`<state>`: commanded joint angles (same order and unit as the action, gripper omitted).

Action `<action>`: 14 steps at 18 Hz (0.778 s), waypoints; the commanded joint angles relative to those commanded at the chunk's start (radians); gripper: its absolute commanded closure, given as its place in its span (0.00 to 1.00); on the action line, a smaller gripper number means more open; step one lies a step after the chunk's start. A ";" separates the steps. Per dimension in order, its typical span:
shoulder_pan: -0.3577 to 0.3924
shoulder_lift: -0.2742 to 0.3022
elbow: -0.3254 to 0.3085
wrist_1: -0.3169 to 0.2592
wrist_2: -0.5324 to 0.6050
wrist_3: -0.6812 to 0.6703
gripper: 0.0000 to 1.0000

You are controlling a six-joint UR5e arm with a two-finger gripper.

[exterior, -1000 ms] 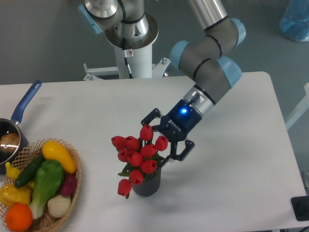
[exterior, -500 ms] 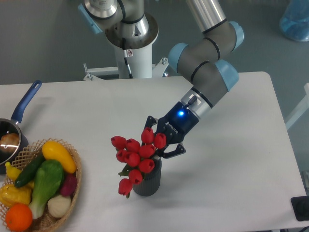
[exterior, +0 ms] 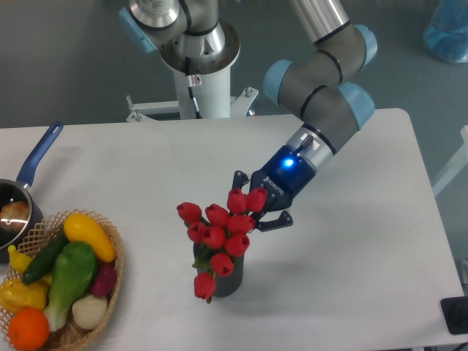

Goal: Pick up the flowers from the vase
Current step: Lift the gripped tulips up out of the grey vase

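Observation:
The flowers [exterior: 218, 235], a bunch of red tulip buds with green leaves, stand in the small dark grey ribbed vase [exterior: 223, 281] at the table's front centre. One bud hangs down over the vase's front. My gripper [exterior: 256, 208] reaches in from the upper right, and its black fingers [exterior: 276, 219] are closed on the upper right side of the bunch. The stems are hidden behind the buds. The bunch still sits in the vase.
A wicker basket of vegetables [exterior: 69, 274] sits at the front left. A blue-handled pot [exterior: 22, 197] stands at the left edge. The arm's white base [exterior: 201, 73] stands at the table's far side. A dark object [exterior: 455, 316] is at the front right corner.
The fingers were spread around the bunch and have closed on it. The gripper and flowers have shifted slightly right, and the bunch leans that way.

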<state>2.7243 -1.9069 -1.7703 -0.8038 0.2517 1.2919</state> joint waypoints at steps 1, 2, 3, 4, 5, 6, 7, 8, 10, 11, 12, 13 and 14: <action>0.002 0.009 0.005 0.002 -0.009 -0.029 1.00; 0.008 0.023 0.009 0.000 -0.020 -0.055 1.00; 0.014 0.038 0.014 0.000 -0.029 -0.077 1.00; 0.020 0.049 0.017 0.000 -0.040 -0.103 1.00; 0.023 0.063 0.022 0.000 -0.051 -0.129 1.00; 0.025 0.075 0.028 0.000 -0.058 -0.155 1.00; 0.023 0.087 0.032 0.000 -0.066 -0.183 1.00; 0.023 0.100 0.035 0.002 -0.072 -0.209 1.00; 0.020 0.118 0.043 0.000 -0.087 -0.241 1.00; 0.017 0.126 0.048 0.000 -0.091 -0.253 1.00; 0.015 0.130 0.057 0.000 -0.092 -0.266 1.00; 0.015 0.131 0.064 0.000 -0.095 -0.279 1.00; 0.015 0.131 0.074 0.000 -0.113 -0.292 1.00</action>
<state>2.7397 -1.7763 -1.6967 -0.8038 0.1382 1.0003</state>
